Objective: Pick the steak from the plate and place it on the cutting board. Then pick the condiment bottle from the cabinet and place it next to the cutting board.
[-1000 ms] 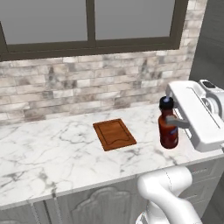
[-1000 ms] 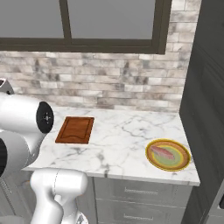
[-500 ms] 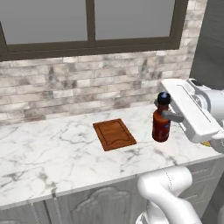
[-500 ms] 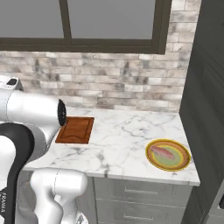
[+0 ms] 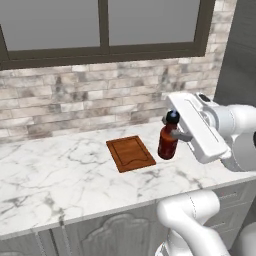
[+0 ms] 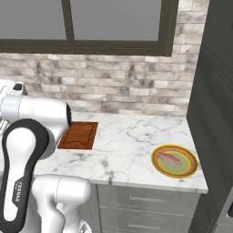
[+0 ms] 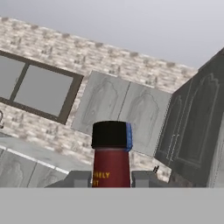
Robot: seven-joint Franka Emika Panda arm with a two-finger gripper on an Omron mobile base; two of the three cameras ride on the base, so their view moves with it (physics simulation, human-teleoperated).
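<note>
To the right of the board in the left base view, you have the bottle hanging upright in the claw, its base well in front of the board; whether it touches the marble yet I cannot tell. Your claw is nearly closed, clamped on the bottle's neck: in the hand view the two finger tips sit tight on either side, just under the black cap. The bottle's long axis runs vertical, so I judge the move ahead to be a shift toward the board, then a straight drop and a release. Watch for tipping, since the bottle is slim and gripped high. Mind also that the steak lies on the plate far to the right of the board in the right base view, and the board is bare, so that step looks undone.
</note>
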